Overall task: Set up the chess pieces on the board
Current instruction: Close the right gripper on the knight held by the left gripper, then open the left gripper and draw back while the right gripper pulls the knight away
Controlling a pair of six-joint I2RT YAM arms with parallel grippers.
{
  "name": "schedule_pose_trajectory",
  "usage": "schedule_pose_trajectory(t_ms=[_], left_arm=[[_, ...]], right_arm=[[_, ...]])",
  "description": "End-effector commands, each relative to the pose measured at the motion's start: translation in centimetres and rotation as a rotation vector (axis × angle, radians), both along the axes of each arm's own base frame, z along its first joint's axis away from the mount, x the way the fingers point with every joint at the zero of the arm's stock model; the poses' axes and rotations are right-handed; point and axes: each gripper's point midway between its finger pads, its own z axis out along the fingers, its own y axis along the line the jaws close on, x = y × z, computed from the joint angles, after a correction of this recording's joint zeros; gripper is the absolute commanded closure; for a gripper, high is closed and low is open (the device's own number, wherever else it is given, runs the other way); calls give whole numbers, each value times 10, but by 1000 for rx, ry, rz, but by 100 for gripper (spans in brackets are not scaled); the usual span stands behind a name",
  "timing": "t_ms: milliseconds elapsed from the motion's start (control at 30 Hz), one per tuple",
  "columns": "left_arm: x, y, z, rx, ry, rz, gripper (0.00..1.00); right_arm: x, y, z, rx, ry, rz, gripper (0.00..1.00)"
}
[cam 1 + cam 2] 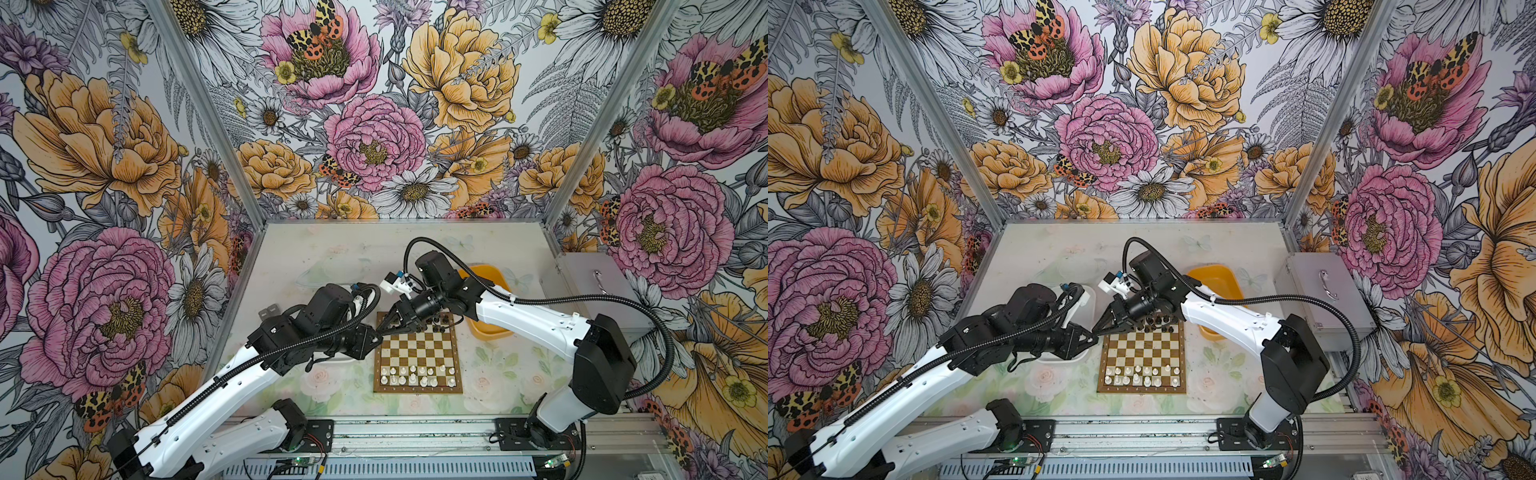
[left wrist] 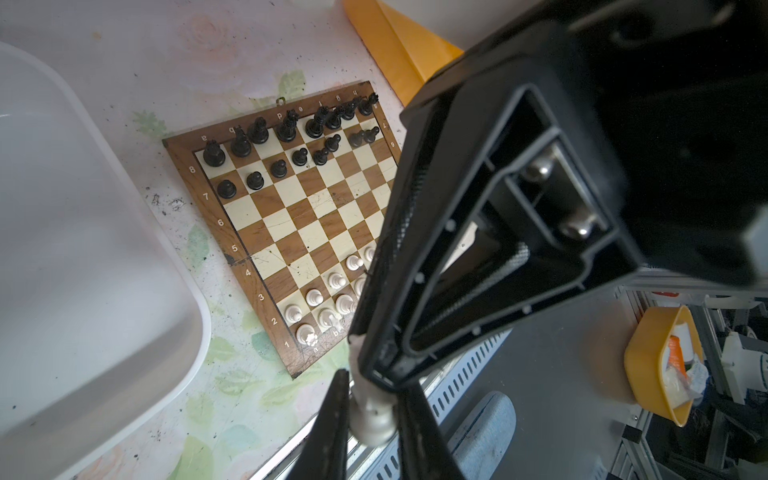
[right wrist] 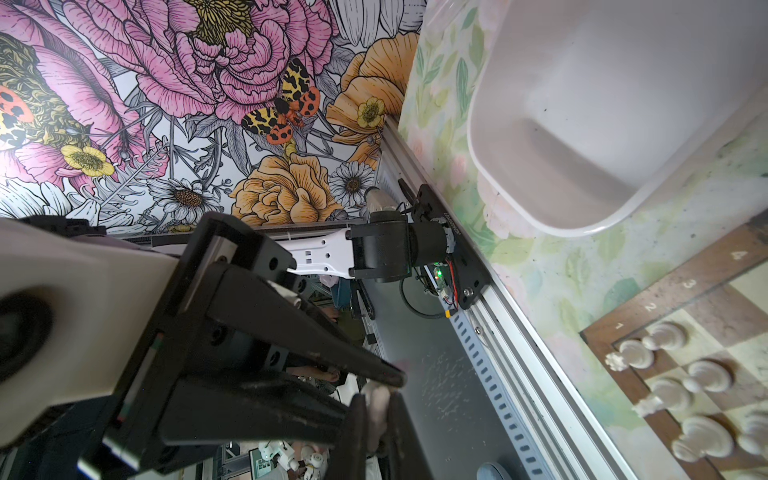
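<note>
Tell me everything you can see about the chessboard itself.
The chessboard is square, with dark brown and cream squares and a brown, wood-like border bearing small white letters and numbers. It lies flat on the floral table. Its surface looks scratched. Black pieces stand on its two far rows, white pieces on its two near rows; the middle rows are bare.

White tray [image 2: 83, 249], yellow tray [image 1: 1214, 278], grey case [image 1: 1325, 295]

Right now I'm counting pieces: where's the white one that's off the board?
The white piece hangs pinched between the left gripper and right gripper, by the far left corner of the board in both top views.
</note>
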Motion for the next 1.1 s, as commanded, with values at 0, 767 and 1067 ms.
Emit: schedule_pose_trajectory(t_ms=[0, 767, 1067], left_arm=[[6, -4, 17, -24, -67, -9, 100], [8, -7, 7, 3, -40, -16, 65], [10, -5, 5, 6, -37, -15, 36]], right_arm=[[-1, 4, 6, 24, -26, 17, 92], [11, 8, 1, 0, -44, -8, 98], [27, 5, -6, -14, -41, -31, 98]])
